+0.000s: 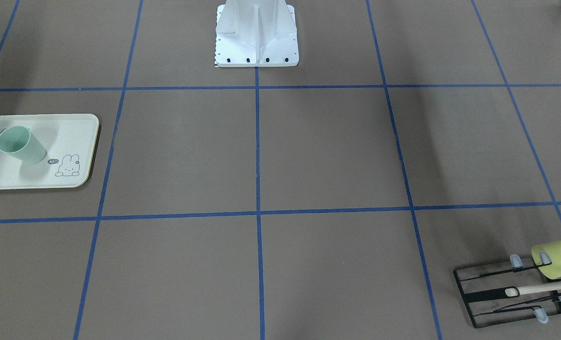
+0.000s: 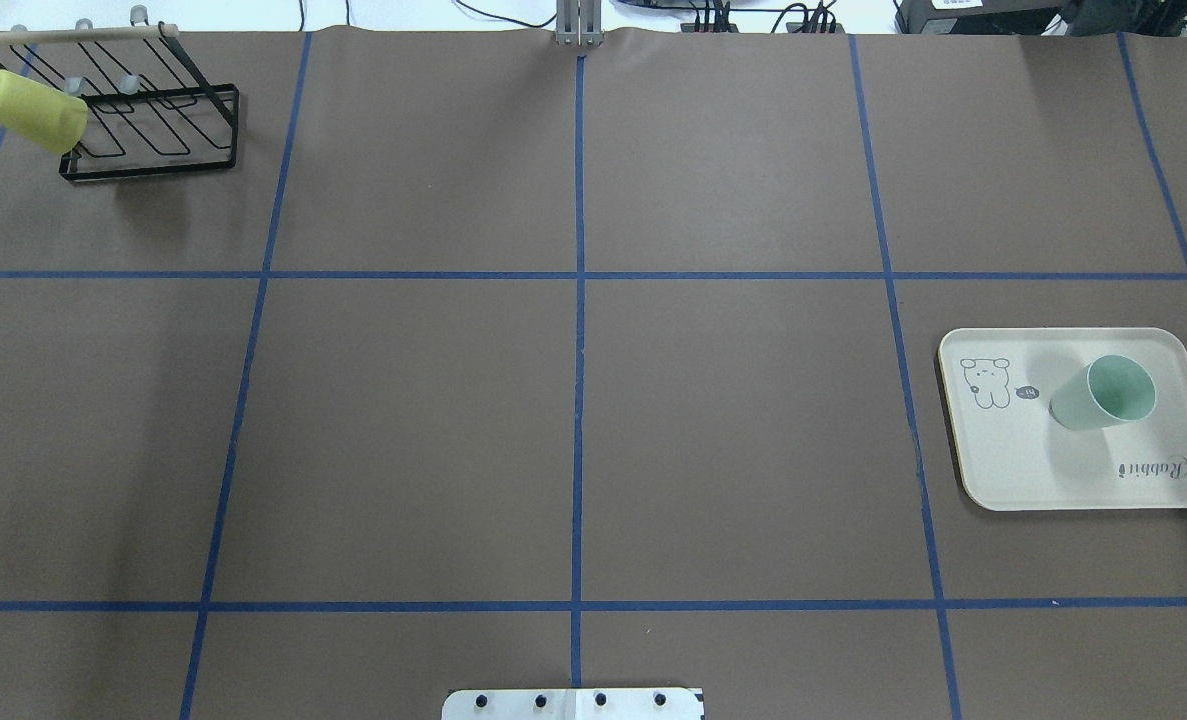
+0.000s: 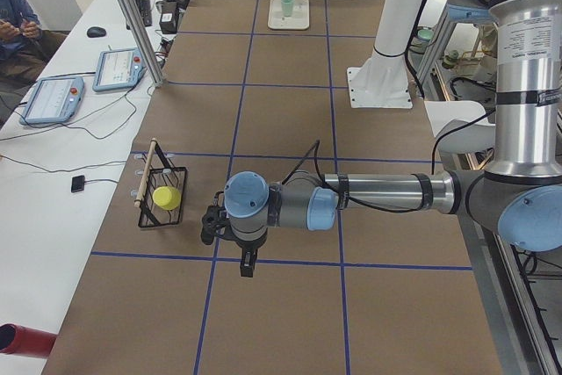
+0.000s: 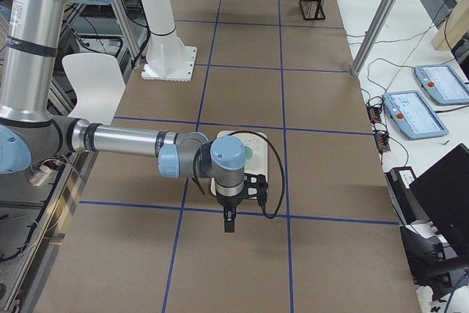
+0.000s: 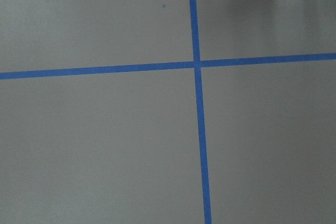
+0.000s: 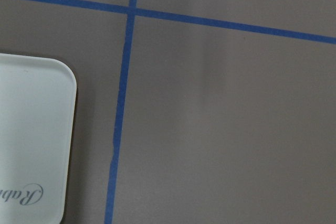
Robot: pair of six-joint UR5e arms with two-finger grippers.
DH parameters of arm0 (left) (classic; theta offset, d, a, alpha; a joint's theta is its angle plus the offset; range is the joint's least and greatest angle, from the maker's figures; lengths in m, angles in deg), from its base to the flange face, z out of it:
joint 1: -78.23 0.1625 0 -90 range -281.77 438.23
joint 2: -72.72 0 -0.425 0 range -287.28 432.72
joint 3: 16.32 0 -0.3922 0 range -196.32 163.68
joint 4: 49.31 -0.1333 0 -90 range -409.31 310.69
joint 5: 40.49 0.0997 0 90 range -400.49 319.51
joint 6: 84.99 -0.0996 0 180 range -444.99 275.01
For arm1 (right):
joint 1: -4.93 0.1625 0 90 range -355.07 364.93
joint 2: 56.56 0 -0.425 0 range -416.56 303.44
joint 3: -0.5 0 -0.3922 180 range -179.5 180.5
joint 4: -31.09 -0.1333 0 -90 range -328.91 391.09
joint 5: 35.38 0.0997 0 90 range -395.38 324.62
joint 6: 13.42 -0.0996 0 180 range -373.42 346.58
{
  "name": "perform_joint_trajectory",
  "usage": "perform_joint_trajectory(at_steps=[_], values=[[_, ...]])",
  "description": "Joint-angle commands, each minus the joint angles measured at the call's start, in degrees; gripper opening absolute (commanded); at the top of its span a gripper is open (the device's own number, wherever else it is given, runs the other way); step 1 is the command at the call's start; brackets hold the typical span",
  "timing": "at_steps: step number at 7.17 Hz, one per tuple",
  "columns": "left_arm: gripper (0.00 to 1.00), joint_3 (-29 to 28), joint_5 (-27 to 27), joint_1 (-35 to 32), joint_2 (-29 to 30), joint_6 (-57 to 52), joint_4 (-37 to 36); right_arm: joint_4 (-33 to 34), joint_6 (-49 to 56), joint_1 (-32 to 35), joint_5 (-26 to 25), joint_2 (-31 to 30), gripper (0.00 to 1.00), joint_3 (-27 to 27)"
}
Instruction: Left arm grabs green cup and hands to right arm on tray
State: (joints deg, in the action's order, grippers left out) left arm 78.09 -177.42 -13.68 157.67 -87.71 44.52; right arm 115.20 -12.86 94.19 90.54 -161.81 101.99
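Open brown tabletop (image 2: 573,430) is bounded by a cream plastic tray (image 2: 1013,465) holding a mint-green plastic tumbler (image 2: 1093,402) and a black wire rack (image 2: 153,168) bearing a yellow-green cup (image 2: 33,110).

Silver-grey tubular left arm (image 3: 378,189) and right arm (image 4: 124,139), pale blue joint caps (image 3: 246,195), white bolted pedestal (image 1: 256,35).

Soft, even light fills every view. Broad, faint shadows streak the desk (image 1: 327,151). The green cup (image 2: 1105,393) throws a pale shadow across the tray (image 2: 1013,470). Both wrist views look slightly soft, and the left one darkens at its top right corner.
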Motion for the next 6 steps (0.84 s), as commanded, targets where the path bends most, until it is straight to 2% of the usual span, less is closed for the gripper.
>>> perform_joint_trajectory(at_steps=[1,6], values=[[1.0,0.07,0.0,-0.02,-0.05,0.08,-0.04,0.01,-0.39,0.04,-0.05,0.04,1.0,0.03],[1.0,1.47,0.09,0.06,-1.63,-0.35,0.04,-0.08,-0.39,0.04,0.03,0.39,1.0,0.03]])
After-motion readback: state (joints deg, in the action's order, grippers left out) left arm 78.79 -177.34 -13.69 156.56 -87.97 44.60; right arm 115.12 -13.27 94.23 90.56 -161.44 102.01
